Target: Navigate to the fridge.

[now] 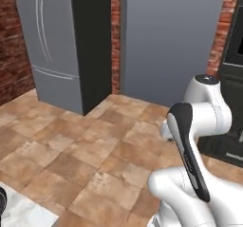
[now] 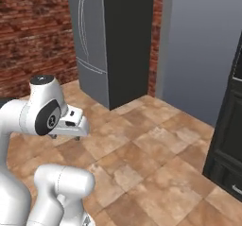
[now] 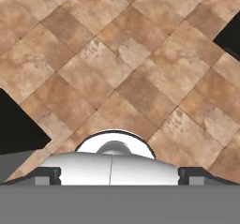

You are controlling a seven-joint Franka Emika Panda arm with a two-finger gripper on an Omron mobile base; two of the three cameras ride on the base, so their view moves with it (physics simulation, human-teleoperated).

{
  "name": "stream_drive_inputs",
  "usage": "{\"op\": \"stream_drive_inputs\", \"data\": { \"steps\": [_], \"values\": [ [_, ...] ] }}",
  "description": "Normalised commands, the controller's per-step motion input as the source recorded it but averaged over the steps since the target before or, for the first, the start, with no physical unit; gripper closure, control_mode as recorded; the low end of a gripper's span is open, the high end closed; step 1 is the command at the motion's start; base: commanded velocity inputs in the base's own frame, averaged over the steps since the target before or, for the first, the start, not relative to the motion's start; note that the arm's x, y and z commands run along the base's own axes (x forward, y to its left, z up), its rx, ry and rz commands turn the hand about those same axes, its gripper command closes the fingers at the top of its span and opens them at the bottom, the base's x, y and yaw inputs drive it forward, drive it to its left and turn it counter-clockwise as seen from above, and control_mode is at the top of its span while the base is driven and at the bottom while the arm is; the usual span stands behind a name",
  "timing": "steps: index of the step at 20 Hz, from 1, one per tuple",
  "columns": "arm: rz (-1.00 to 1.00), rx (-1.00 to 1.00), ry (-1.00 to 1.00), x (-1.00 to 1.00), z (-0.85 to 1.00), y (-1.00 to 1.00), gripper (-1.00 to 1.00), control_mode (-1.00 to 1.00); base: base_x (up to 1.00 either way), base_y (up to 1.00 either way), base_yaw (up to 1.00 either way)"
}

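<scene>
Ahead, upper left in both base views: fridge [image 1: 54,45], tall, grey, dark-sided, twin thin vertical handles, drawer below, standing on tiled floor [image 1: 95,150] before brick wall [image 2: 33,26]. Beside it, a plain grey wall panel [image 1: 171,36]; farther right, a black oven cabinet [image 2: 229,140]. Tool [image 3: 119,174]: finger tips barely visible, spread undeterminable, nothing seen held.

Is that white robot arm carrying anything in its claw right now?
Nothing seems held: in the hand view the gripper points down at bare brown tiled floor, with no object between its dark fingertips. Whether it is open or shut cannot be told.
</scene>
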Motion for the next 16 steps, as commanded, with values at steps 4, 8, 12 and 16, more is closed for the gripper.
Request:
{"op": "stream_drive_inputs", "data": {
  "steps": [4,8,12,16],
  "values": [
    [0.0,0.0,0.0,0.0,0.0,0.0,-1.0,1.0,1.0,0.15,0.43],
    [0.0,0.0,0.0,0.0,0.0,0.0,-1.0,1.0,1.0,0.04,0.43],
    [0.0,0.0,0.0,0.0,0.0,0.0,-1.0,1.0,1.0,0.0,0.4],
    [0.0,0.0,0.0,0.0,0.0,0.0,-1.0,1.0,1.0,0.0,0.3]
  ]
}}
